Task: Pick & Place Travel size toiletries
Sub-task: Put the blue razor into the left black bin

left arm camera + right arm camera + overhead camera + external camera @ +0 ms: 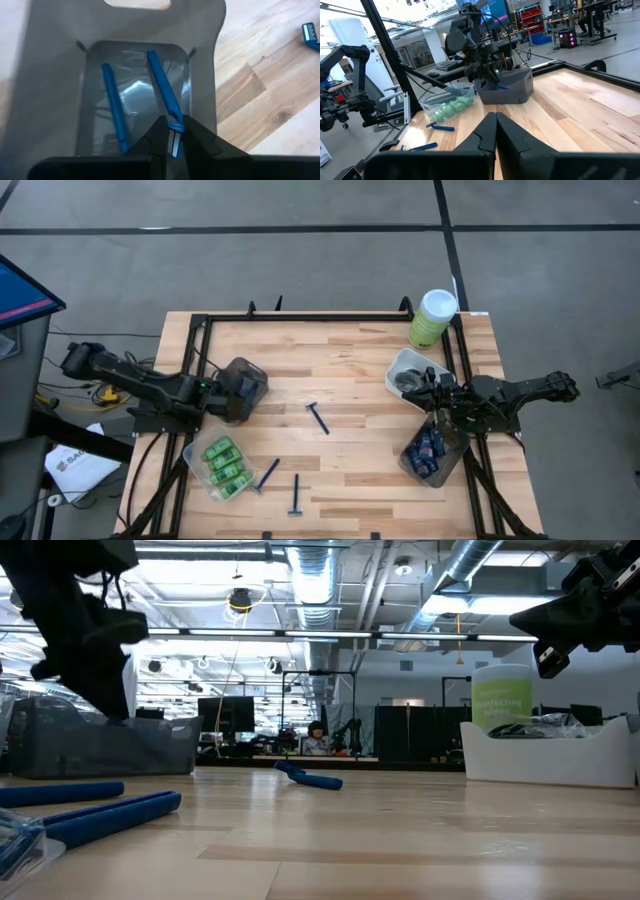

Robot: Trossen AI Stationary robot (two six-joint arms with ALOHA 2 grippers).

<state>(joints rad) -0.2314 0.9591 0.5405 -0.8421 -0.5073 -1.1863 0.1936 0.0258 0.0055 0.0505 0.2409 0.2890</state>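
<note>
1. I see one blue razor (165, 97) pinched head-up over the smoky tub, a second razor (114, 107) lying inside.
2. Three razors (318, 418) lie loose on the wood.
3. Green mini bottles (224, 461) fill a clear tub.
4. Dark-blue tubes (428, 450) sit in another tub.

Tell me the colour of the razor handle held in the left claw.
Blue razor handle, clearest in left wrist view.

A pale-green canister (432, 318) stands at the table's far right corner, beside a white tub (405, 370).
</note>
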